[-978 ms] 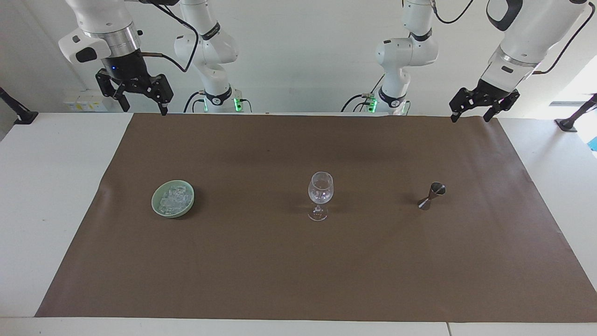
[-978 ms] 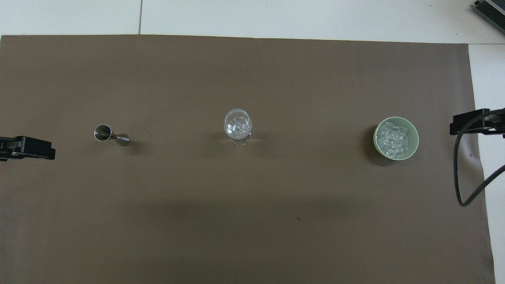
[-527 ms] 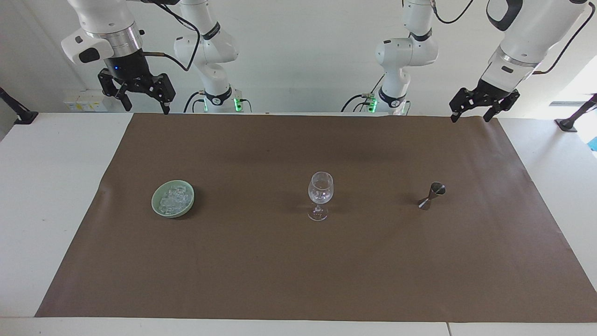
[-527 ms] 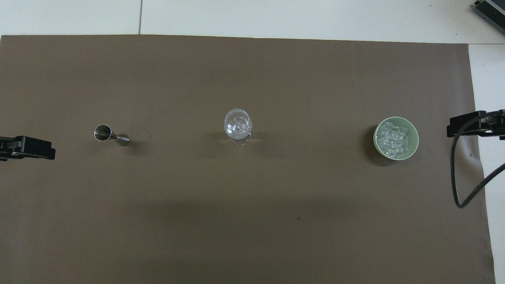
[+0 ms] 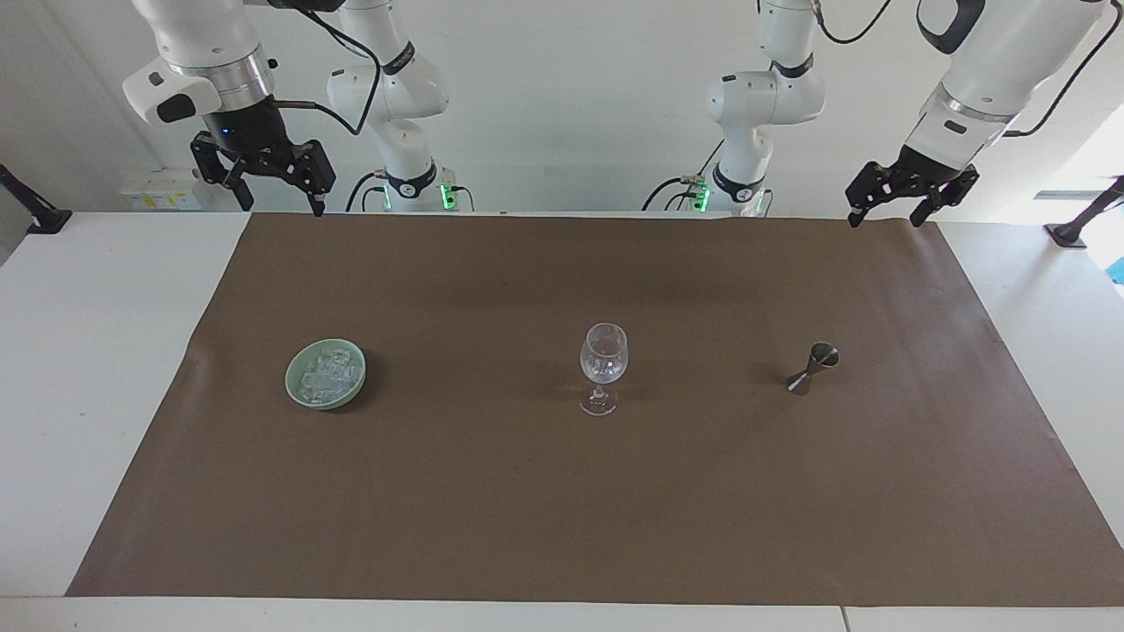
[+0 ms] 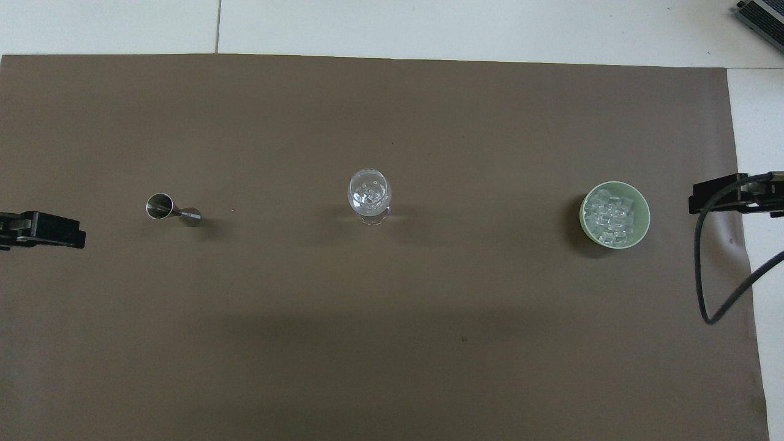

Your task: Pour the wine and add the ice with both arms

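Observation:
The ice [image 5: 327, 373] is a glittering heap in a pale green bowl [image 5: 294, 392] [image 6: 643, 211] toward the right arm's end of the table. A clear stemmed glass [image 5: 603, 364] [image 6: 369, 193] stands upright mid-table, with clear glints inside its bowl. A small steel jigger [image 5: 813, 369] [image 6: 173, 210] stands toward the left arm's end. No wine shows. My right gripper [image 5: 277, 202] hangs open and empty over the mat's end beyond the bowl. My left gripper [image 5: 883, 219] hangs open and empty over the mat's edge at the left arm's end.
A brown mat [image 5: 562, 509] covers most of the white table [image 5: 88, 351]. Bowl, glass and jigger stand in one row across it, wide apart. A black cable [image 6: 704, 294] loops down from the right arm over the mat's end.
The right gripper has drifted a little toward the bowl's side of the mat. The left arm has barely moved. Nothing on the table has shifted.

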Robot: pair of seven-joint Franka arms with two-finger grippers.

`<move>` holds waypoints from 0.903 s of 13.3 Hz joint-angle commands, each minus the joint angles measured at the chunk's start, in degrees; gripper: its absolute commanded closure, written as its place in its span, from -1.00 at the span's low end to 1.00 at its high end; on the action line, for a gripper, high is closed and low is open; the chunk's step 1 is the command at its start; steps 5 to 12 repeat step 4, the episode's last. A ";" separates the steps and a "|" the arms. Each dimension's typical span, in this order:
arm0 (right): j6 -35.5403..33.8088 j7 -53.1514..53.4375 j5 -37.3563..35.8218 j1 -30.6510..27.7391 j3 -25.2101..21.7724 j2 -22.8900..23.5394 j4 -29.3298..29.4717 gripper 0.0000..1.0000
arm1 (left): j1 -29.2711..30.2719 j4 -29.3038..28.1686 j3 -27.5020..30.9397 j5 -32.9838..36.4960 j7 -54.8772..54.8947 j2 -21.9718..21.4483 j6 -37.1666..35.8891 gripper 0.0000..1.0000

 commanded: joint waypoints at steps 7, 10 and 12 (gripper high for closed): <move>0.34 -0.76 1.14 0.09 -0.34 -0.75 -1.28 -1.00 | -0.77 0.72 0.55 -0.21 0.66 2.46 1.07 -1.00; 0.34 -0.76 1.14 0.09 -0.34 -0.75 -1.28 -1.00 | -0.77 0.72 0.55 -0.21 0.66 2.46 1.07 -1.00; 0.34 -0.76 1.14 0.09 -0.34 -0.75 -1.28 -1.00 | -0.77 0.72 0.55 -0.21 0.66 2.46 1.07 -1.00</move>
